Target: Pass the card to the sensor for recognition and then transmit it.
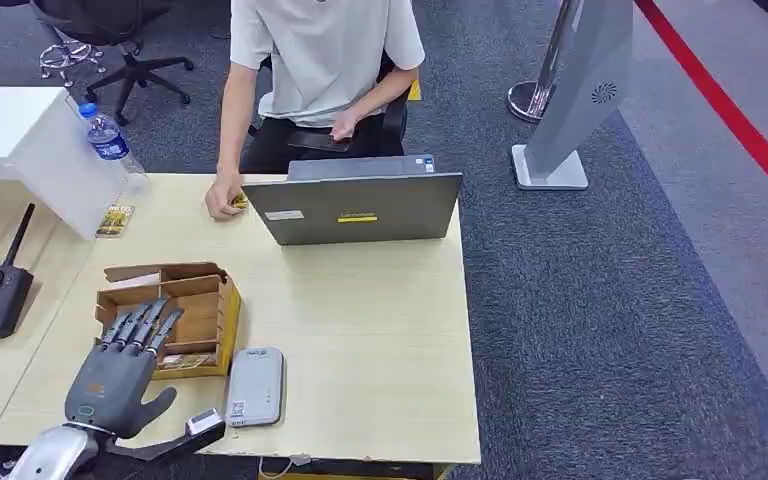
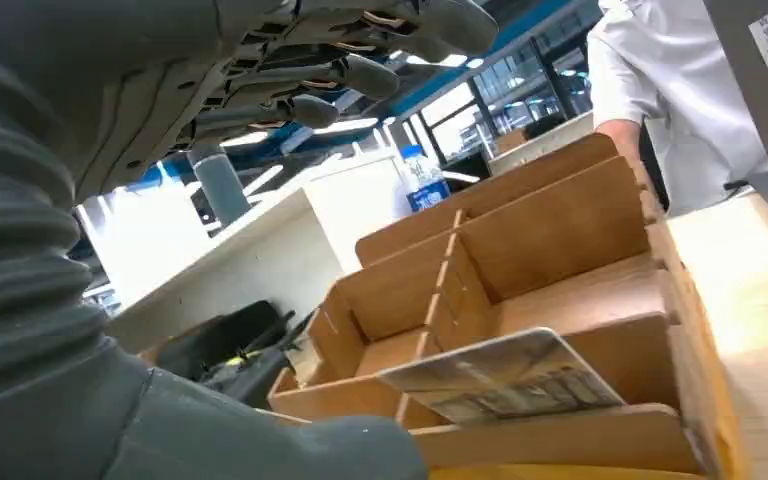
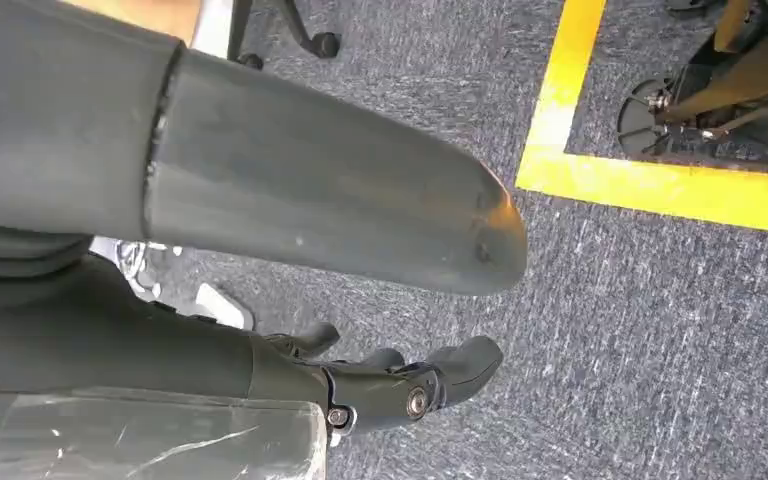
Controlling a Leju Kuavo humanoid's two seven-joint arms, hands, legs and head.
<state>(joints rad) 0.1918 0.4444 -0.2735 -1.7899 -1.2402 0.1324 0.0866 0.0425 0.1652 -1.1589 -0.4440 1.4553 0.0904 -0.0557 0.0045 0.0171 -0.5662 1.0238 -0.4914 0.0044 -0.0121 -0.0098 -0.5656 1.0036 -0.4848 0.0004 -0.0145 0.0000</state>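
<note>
Fingers: left hand (image 1: pixel 118 375) spread wide, holding nothing, fingertips over the box (image 1: pixel 210 300); right hand (image 3: pixel 400 385) hangs above carpet, fingers extended, nothing visibly held.
Card: card (image 2: pixel 505 375) lies tilted in the box's near compartment.
Sensor: grey sensor (image 1: pixel 255 386) on worktop (image 1: pixel 380 330), just beside the box.
Person: seated behind laptop (image 1: pixel 365 205).

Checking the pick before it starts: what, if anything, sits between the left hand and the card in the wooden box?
Nothing visible. The left hand hovers open over the box, fingers above its near compartment, where the card leans on a divider, uncovered. The sensor lies just beside the box.
</note>
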